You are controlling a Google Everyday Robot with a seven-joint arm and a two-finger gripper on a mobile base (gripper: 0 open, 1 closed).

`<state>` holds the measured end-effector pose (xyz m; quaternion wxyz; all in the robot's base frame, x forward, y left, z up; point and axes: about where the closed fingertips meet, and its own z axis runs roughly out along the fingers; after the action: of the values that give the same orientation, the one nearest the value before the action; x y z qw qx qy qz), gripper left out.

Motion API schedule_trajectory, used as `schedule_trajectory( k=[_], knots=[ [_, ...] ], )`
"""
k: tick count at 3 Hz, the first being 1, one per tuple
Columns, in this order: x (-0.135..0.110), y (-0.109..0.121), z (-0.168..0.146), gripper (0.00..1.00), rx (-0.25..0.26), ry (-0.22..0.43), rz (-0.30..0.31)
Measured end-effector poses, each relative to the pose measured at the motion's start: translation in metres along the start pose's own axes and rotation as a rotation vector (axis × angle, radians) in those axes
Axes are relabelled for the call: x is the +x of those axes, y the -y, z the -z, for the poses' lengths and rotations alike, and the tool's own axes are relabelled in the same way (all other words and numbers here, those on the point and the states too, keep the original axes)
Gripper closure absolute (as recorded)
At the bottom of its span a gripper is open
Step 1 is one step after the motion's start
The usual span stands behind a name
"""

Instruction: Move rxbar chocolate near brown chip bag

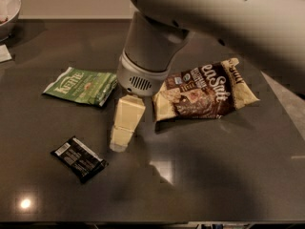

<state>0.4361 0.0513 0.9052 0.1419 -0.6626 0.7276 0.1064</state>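
Observation:
The rxbar chocolate [79,159] is a small flat black wrapper with white label text, lying on the dark table at the lower left. The brown chip bag [206,91] with white "Sea Salt" lettering lies to the right of centre. My gripper [120,142] hangs from the grey wrist in the middle of the view, its cream finger pointing down at the table between the two. It is a short way right of and above the rxbar, not touching it, and left of the brown bag.
A green Kettle bag [82,85] lies at the left, just beside my wrist. A bowl [8,8] and a white card [5,54] sit at the far left edge. My arm covers the upper right of the view.

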Motion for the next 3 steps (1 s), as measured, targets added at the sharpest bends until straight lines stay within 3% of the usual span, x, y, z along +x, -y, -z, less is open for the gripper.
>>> schedule_trajectory(
  k=[2, 3],
  knots=[
    [-0.042, -0.031, -0.051, 0.00, -0.005, -0.052, 0.030],
    [-0.056, -0.048, -0.073, 0.00, -0.040, -0.071, 0.058]
  ],
)
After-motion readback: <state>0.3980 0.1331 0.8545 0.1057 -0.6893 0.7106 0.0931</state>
